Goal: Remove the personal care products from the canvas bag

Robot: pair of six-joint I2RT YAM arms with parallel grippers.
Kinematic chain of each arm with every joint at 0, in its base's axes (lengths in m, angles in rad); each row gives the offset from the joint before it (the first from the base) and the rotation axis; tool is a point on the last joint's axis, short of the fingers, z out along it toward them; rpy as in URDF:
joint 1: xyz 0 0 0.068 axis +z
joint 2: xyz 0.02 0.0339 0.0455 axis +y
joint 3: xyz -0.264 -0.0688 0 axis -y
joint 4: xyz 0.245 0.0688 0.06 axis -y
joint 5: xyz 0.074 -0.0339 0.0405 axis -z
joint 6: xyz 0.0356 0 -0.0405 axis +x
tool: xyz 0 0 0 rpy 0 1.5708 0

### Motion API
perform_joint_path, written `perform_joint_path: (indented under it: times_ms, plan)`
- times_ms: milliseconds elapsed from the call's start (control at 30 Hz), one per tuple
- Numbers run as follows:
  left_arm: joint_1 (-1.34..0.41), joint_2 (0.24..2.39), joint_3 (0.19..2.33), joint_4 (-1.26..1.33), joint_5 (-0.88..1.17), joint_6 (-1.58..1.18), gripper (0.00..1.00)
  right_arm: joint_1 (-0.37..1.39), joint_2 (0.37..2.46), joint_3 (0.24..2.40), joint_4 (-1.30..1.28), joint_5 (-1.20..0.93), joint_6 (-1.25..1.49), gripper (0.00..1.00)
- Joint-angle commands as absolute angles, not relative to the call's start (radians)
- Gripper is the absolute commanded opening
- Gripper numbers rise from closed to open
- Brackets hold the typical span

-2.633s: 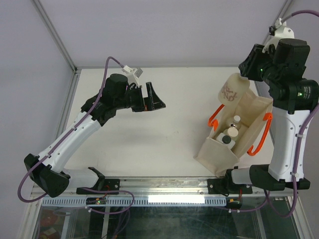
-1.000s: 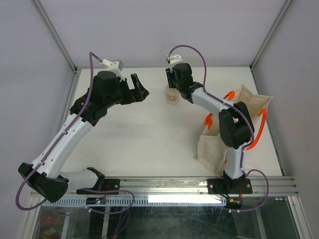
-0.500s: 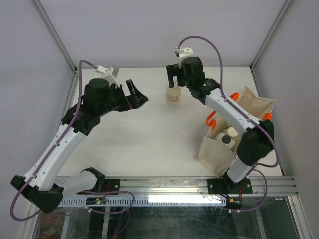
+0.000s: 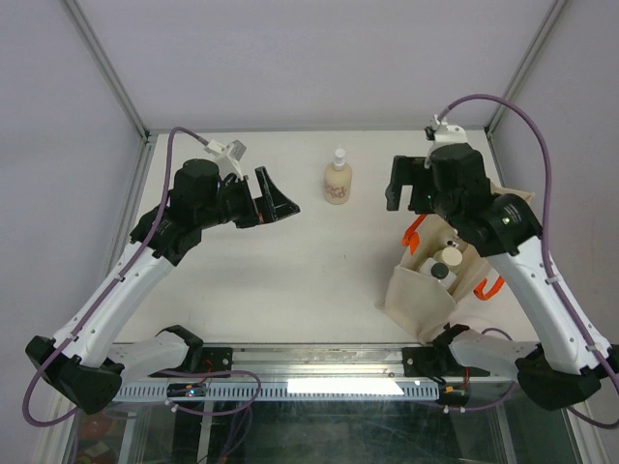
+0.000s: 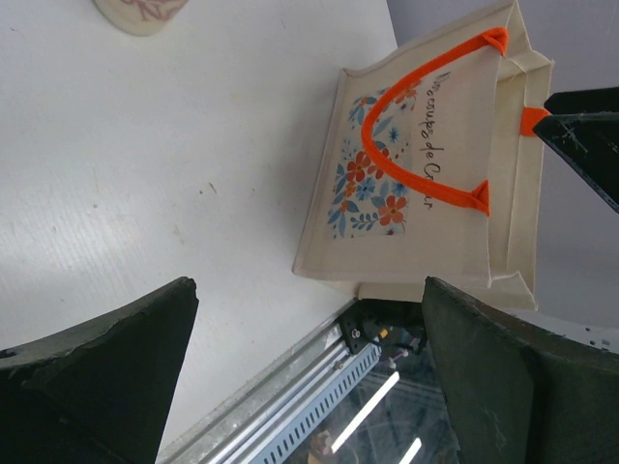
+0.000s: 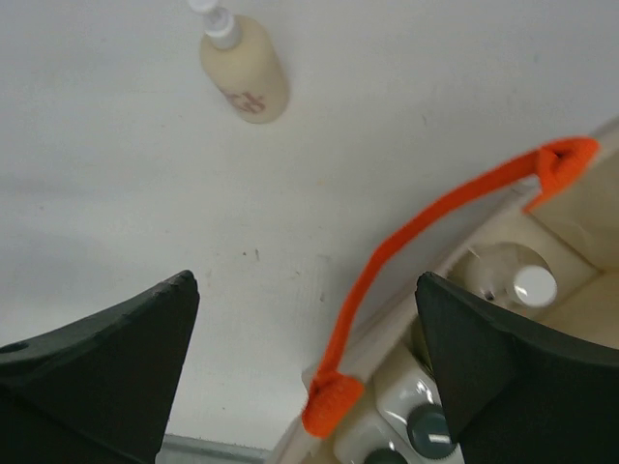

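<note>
The cream pump bottle (image 4: 338, 181) stands upright on the white table at the back centre, with no gripper touching it; the right wrist view shows this pump bottle (image 6: 247, 77) too. The canvas bag (image 4: 424, 292) with orange handles (image 4: 414, 232) stands at the right, mouth up. Inside it are a white-capped bottle (image 6: 513, 280) and two whitish bottles with dark caps (image 6: 428, 426). My right gripper (image 4: 404, 188) hovers open over the bag's left handle (image 6: 435, 232), empty. Left of the pump bottle, my left gripper (image 4: 276, 196) hangs open and empty above the table, facing the bag's printed side (image 5: 426, 184).
The metal rail (image 4: 319, 356) runs along the table's near edge, between the two arm bases. Frame posts (image 4: 106, 68) stand at the back corners. The bag sits close to the right arm's base (image 4: 464, 348).
My right gripper opened and let go of the pump bottle at the back centre, then swung right toward the bag. The left arm shifted slightly.
</note>
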State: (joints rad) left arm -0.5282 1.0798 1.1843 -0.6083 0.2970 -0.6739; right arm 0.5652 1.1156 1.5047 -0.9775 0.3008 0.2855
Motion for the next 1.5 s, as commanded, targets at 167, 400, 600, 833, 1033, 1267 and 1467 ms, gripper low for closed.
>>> perform_joint_path:
  times_ms: [167,400,600,833,1033,1267,1467]
  plan:
    - [-0.52,1.074,1.174,-0.547,0.42,-0.712,0.99,0.542,1.011,1.479,-1.396,0.698,0.539,0.86]
    - [-0.522,1.077,1.173,-0.546,0.426,-0.711,0.99,0.31,0.997,1.319,-1.223,0.636,0.514,0.64]
    - [-0.522,1.088,1.177,-0.546,0.437,-0.7,0.99,0.194,0.927,1.079,-0.837,0.441,0.396,0.66]
    - [-0.521,1.135,1.198,-0.548,0.436,-0.68,0.99,0.171,0.831,0.815,-0.561,0.551,0.37,0.64]
    - [-0.522,1.167,1.25,-0.578,0.414,-0.642,0.99,0.158,0.754,0.62,-0.301,0.545,0.254,0.57]
    - [-0.521,1.177,1.246,-0.578,0.419,-0.649,0.99,0.152,0.753,0.526,-0.142,0.534,0.204,0.57]
    - [-0.522,1.17,1.239,-0.578,0.428,-0.656,0.99,0.144,0.782,0.497,-0.073,0.534,0.204,0.57]
